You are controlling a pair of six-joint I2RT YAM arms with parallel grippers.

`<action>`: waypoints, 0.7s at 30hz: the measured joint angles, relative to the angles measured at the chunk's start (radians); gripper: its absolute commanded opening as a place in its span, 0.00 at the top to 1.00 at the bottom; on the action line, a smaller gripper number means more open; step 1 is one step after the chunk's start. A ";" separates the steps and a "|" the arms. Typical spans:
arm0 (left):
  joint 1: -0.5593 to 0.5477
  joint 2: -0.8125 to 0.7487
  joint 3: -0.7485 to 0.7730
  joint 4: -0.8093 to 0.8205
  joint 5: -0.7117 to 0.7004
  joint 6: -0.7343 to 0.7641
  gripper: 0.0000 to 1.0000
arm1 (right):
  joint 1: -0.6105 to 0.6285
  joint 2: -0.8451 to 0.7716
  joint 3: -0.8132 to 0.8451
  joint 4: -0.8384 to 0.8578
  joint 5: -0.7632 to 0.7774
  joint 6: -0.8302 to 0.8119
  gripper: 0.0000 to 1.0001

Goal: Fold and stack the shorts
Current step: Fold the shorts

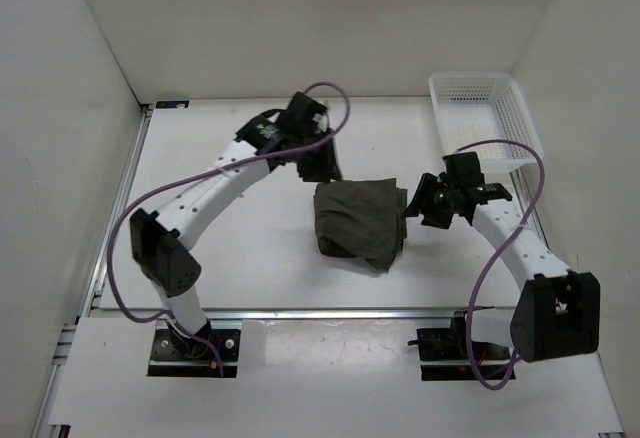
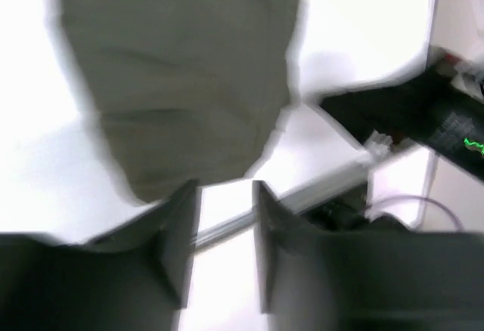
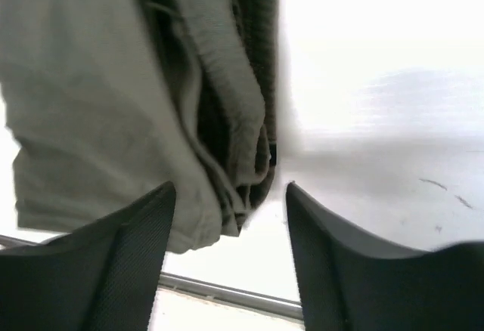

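The dark olive-green shorts (image 1: pixel 358 220) lie folded in a bundle on the white table, between the two arms. In the left wrist view the shorts (image 2: pixel 181 81) spread flat beyond the fingers. My left gripper (image 1: pixel 322 168) hovers just behind the bundle's far left corner; its jaws stand apart with only bare table between them (image 2: pixel 225 195). My right gripper (image 1: pixel 425 203) sits at the bundle's right edge, open. In the right wrist view the shorts' folded waistband edge (image 3: pixel 227 134) hangs just past the fingertips (image 3: pixel 231 195), free of both fingers.
A white mesh basket (image 1: pixel 483 118) stands at the back right of the table. A metal rail runs along the table's near edge (image 1: pixel 330 311). White walls close in the left, back and right sides. Purple cables loop over both arms.
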 measured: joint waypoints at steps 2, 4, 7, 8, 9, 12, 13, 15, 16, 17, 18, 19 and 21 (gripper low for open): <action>0.067 -0.075 -0.080 0.009 -0.021 0.002 0.89 | 0.004 -0.045 0.019 -0.029 0.018 -0.006 0.62; 0.109 -0.118 -0.162 0.017 -0.033 0.010 0.89 | 0.012 -0.069 0.040 -0.046 0.026 -0.011 0.84; 0.113 -0.100 -0.251 0.037 -0.021 0.013 0.89 | 0.045 -0.063 0.071 -0.061 0.020 -0.010 0.91; 0.108 -0.077 -0.271 0.045 -0.011 0.013 0.89 | 0.061 -0.055 0.083 -0.063 0.016 -0.008 0.92; 0.101 -0.052 -0.284 0.051 -0.003 0.013 0.89 | 0.082 -0.038 0.100 -0.067 0.011 -0.006 0.92; 0.080 0.027 -0.310 0.082 0.011 0.013 0.89 | 0.143 0.034 0.145 -0.063 0.000 -0.004 0.92; 0.074 0.050 -0.321 0.093 0.015 0.013 0.89 | 0.162 0.063 0.156 -0.055 0.002 -0.002 0.92; 0.066 0.083 -0.348 0.111 0.023 0.013 0.89 | 0.199 0.159 0.168 -0.035 0.014 0.006 0.97; 0.059 0.102 -0.362 0.117 0.027 0.013 0.89 | 0.199 0.162 0.168 -0.035 0.015 0.008 0.97; 0.054 0.115 -0.373 0.126 0.031 0.013 0.89 | 0.196 0.190 0.167 -0.034 0.027 0.014 0.97; 0.050 0.125 -0.385 0.138 0.033 0.013 0.89 | 0.192 0.218 0.167 -0.024 0.043 0.020 0.99; 0.046 0.136 -0.396 0.147 0.035 0.014 0.89 | 0.184 0.246 0.165 -0.014 0.060 0.026 0.99; 0.041 0.163 -0.414 0.161 0.034 0.014 0.89 | 0.171 0.310 0.156 0.006 0.097 0.043 1.00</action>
